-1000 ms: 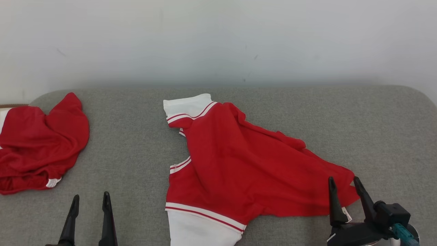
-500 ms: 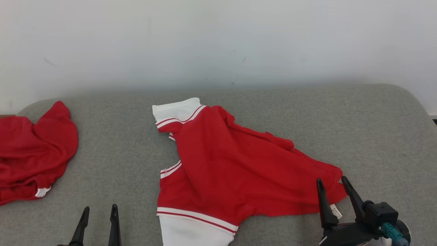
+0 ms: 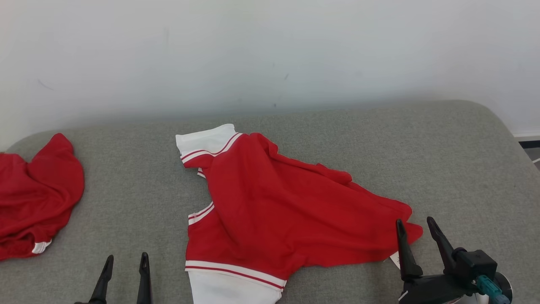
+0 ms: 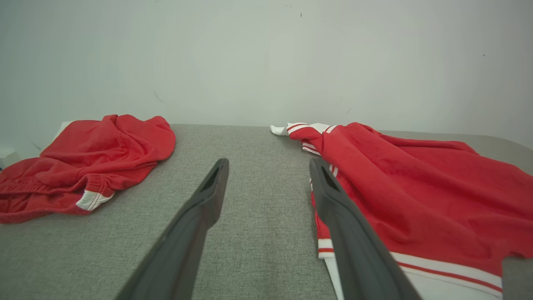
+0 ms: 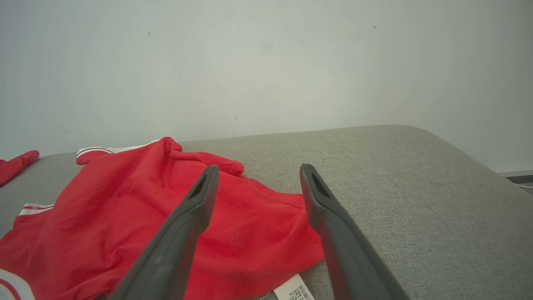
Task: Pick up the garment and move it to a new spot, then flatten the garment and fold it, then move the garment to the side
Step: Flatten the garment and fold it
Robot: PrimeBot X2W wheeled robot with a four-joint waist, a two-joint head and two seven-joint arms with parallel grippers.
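Observation:
The garment (image 3: 287,211) is a red top with white striped trim, lying rumpled and part spread in the middle of the grey padded table (image 3: 422,143). My right gripper (image 3: 414,219) stands open at the garment's right corner, fingers over its edge, holding nothing. In the right wrist view the garment (image 5: 125,216) lies left of and under the open right gripper (image 5: 259,166). My left gripper (image 3: 127,255) is open over bare table, left of the garment's lower hem. The left wrist view shows the left gripper (image 4: 270,161) empty, with the garment (image 4: 416,200) to its right.
A second red garment (image 3: 33,198) lies crumpled at the table's left end, also seen as a red heap (image 4: 91,158) from the left wrist. A white care label (image 3: 394,258) sticks out by the right gripper. A pale wall stands behind the table. The table's rounded right end is bare.
The head camera has turned, so everything sits further left in the picture. Both grippers stay open and empty. The garment keeps its shape and place on the table.

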